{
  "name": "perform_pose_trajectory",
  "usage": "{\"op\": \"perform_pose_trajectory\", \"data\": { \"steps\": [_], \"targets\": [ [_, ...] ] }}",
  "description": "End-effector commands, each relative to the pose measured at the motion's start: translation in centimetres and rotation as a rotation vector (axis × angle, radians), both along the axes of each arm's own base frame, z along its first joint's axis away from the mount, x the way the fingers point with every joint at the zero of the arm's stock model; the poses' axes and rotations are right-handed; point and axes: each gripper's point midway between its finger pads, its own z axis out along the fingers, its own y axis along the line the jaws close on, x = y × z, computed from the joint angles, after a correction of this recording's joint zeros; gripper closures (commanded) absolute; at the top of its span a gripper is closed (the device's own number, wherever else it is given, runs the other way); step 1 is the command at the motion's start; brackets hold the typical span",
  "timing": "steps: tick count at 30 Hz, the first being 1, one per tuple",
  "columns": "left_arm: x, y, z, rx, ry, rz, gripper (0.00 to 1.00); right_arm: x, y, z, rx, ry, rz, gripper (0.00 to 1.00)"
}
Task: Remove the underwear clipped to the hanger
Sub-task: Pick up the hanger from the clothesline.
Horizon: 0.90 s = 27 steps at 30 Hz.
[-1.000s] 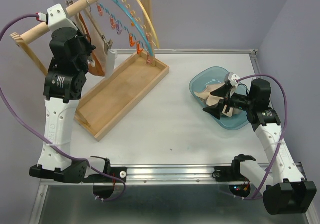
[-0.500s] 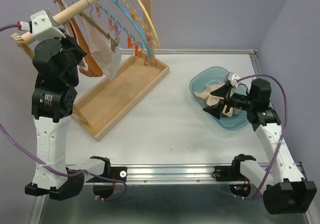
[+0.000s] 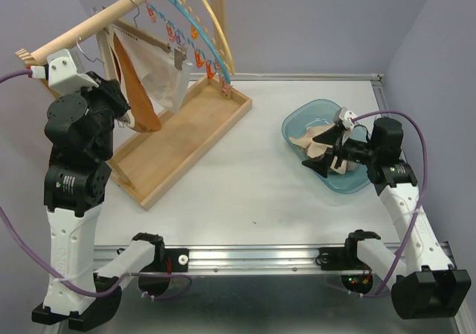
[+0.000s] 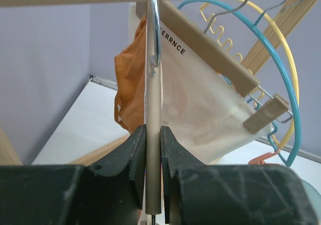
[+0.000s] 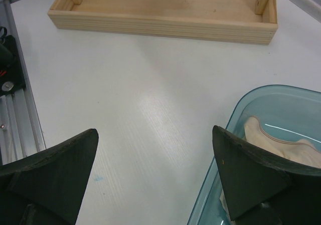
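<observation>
Pulling back from the rack, the left arm had left the two clothed hangers in plainer view under the wooden rod [image 3: 97, 23], while the right arm had not stirred. Nearest, the white table [image 3: 245, 193] looked smooth and faintly grained, with a metal rail [image 3: 245, 256] along its front edge. To the right, the right gripper [image 5: 154, 135] hung with its jaws spread wide and holding nothing, beside the rim of a blue bowl [image 5: 235, 116]. Beige underwear [image 5: 273, 135] already lay in the bowl, so part of the job appeared done. Farther back, a shallow wooden tray [image 3: 186, 133] formed the rack's base. Above it, the left gripper [image 4: 153, 150] had its jaws pinched narrow on a wooden hanger [image 4: 153, 109] seen edge-on. The rust-orange pair [image 4: 129, 84] hung just behind that hanger, and a cream pair [image 4: 200, 115] was pegged to the neighbouring one. Both seemed left to unclip. The blue ring hanger [image 4: 296, 99] farther along carried pegs that looked empty, though they were too small to be sure. Plain lilac walls [image 3: 335, 21] closed the corner behind.
</observation>
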Motion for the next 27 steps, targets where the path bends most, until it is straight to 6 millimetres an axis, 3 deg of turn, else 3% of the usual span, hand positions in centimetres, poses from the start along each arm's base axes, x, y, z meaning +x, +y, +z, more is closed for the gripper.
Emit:
{"op": "perform_pose_trajectory", "data": {
  "steps": [1,8,12,17,21,27],
  "targets": [
    [-1.7,-0.5,2.1,-0.034,-0.113,-0.050,1.00,-0.2,0.2,-0.5,0.007,0.013,0.014,0.00],
    [-4.1,-0.8,0.2,-0.061,-0.107,-0.088,1.00,-0.2,0.2,-0.6,0.006,0.016,0.016,0.00],
    [-5.1,-1.7,-2.5,-0.086,-0.077,-0.144,1.00,-0.2,0.3,-0.7,0.005,0.015,0.018,0.00],
    [-8.3,-2.3,-4.0,-0.104,-0.113,-0.208,1.00,-0.1,0.2,-0.7,0.003,0.013,0.017,0.00],
    [-10.5,-4.0,-5.4,-0.106,-0.131,-0.327,1.00,-0.2,0.2,-0.7,0.001,0.006,0.018,0.00],
    [-14.5,-7.2,-5.7,-0.070,-0.204,-0.552,1.00,-0.5,0.2,-0.3,-0.005,-0.022,0.024,0.00]
  ]
}}
